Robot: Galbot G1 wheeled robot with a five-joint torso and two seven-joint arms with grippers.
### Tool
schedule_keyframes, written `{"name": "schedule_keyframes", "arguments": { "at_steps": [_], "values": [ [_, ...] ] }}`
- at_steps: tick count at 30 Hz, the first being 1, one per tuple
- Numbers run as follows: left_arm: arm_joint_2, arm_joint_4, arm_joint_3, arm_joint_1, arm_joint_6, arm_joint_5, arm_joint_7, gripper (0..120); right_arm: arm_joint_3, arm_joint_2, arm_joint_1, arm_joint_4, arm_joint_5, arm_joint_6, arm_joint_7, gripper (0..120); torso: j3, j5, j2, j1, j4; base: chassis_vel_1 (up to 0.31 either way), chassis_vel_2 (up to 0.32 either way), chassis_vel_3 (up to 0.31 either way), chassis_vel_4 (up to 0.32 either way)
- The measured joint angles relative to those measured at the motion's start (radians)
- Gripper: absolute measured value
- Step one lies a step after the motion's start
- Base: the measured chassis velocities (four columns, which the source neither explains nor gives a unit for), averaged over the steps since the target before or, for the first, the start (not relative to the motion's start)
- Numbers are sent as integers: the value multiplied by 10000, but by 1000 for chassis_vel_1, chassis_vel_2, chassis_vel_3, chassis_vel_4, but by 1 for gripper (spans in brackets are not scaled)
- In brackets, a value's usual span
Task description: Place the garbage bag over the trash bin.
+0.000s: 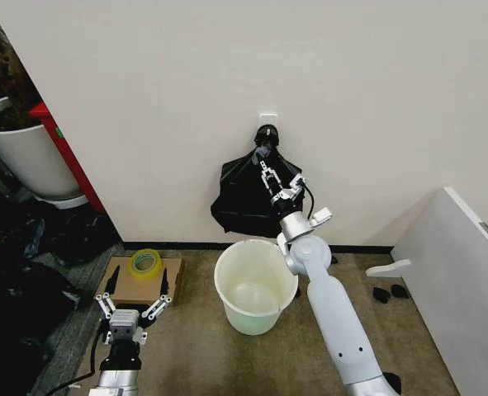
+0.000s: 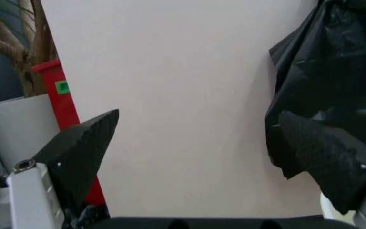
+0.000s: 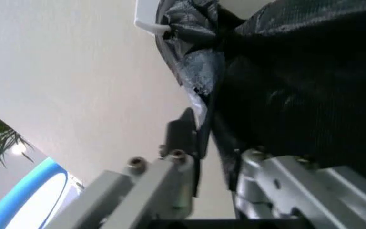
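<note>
Against the pale wall ahead of you, the garbage bag [image 1: 245,196] hangs from a small white hook [image 1: 267,118], its black plastic glossy and crinkled, gathered into a knot at the top and flaring loosely below. Your right gripper [image 1: 267,172] is raised to it, fingers closed around a fold of the plastic just below the knot; the right wrist view shows film pinched between the fingers [image 3: 184,136]. Directly beneath stands the trash bin [image 1: 255,285], round, off-white and tapered, mouth open, on brownish carpet. Your left gripper [image 1: 133,306] sits low at your left with its fingers spread wide and nothing in them. Beside it lies a cardboard piece [image 1: 136,280] carrying a yellow tape roll [image 1: 145,262]. Farther left are a red panel [image 1: 66,153] and a white plant pot [image 1: 25,153].
</note>
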Motion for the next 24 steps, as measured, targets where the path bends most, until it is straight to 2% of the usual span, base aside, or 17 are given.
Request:
{"name": "schedule_keyframes", "arguments": {
  "at_steps": [3,12,14,18,24],
  "values": [
    [15,11,4,-8,2,-10,2,99,2,-18,-6,0,-65,10,35,0,0,0,0,0,0,0,0,0,0],
    [19,41,27,-28,6,-27,14,99,-151,-287,-308,264,-963,118,185,0,0,0,0,0,2,0,0,0,0],
    [15,117,97,-71,8,-29,18,99,-296,-716,-980,786,-1811,198,127,0,0,2,0,0,0,0,0,0,0],
    [-1,195,181,-140,12,-23,27,99,-355,-1016,-1669,1377,-2520,307,84,0,-1,2,0,0,-1,0,0,0,0],
    [1,314,288,-242,16,14,57,99,-508,-1697,-3444,2811,-4984,1080,3,0,-2,3,0,-1,0,0,0,0,0]
  ]
}}
